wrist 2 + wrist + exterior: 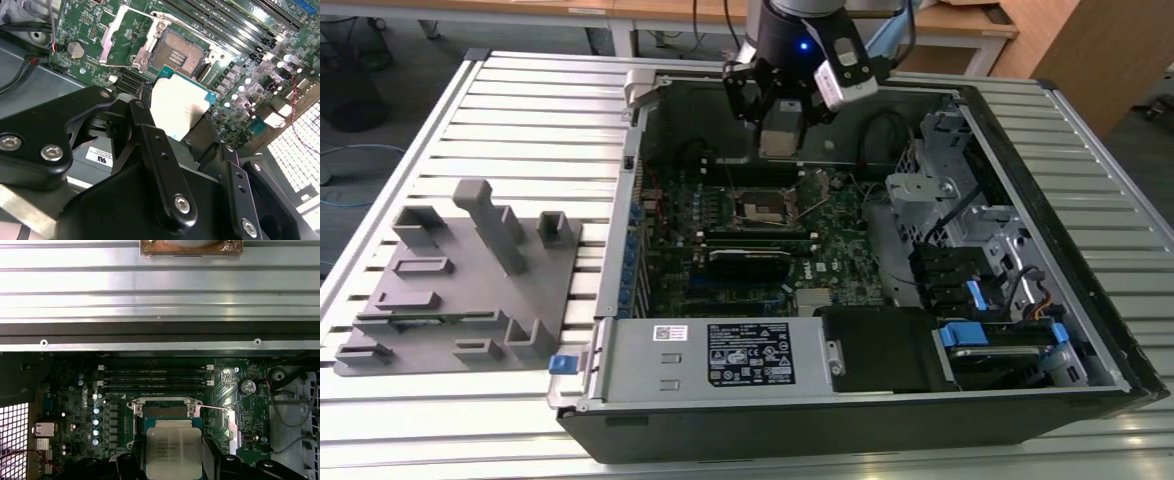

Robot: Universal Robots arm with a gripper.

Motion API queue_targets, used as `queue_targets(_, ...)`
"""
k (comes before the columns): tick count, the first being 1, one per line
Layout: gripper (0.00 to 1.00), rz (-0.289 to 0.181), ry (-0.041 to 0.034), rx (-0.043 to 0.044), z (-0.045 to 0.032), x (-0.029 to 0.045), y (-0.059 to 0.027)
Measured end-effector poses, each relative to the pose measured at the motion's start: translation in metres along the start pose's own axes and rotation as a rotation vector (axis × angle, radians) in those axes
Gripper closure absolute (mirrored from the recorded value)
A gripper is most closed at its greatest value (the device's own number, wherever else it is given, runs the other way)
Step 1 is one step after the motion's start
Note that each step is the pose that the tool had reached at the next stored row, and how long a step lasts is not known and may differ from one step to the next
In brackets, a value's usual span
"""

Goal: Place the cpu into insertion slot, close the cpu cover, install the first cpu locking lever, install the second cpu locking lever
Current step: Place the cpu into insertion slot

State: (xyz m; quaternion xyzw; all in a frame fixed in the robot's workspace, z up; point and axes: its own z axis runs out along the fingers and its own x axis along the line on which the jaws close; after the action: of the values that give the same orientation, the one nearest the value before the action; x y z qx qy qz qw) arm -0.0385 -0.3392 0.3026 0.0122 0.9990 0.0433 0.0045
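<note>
The gripper [177, 122] is clamped on the cpu [180, 105], holding it by its edges over the green board, near the insertion slot [182, 52] but apart from it. The cpu cover [127, 42] stands swung open beside the slot, inside the computer case [854, 420], with a grey fixture [467, 280] at the exterior view's left

Note your arm [790, 25]: dark wrist, small blue light, white box [846, 76] mounted beside it. Your gripper [175, 117]: matte black linkage bars [157, 150], silver socket-head screws [51, 152] at pivots, small white label [98, 156].
</note>
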Motion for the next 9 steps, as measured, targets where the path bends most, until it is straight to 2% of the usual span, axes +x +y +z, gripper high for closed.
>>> queue_targets(9,0.46,0.000,-0.0039,0.0001,0.0062,0.0004,-0.0005)
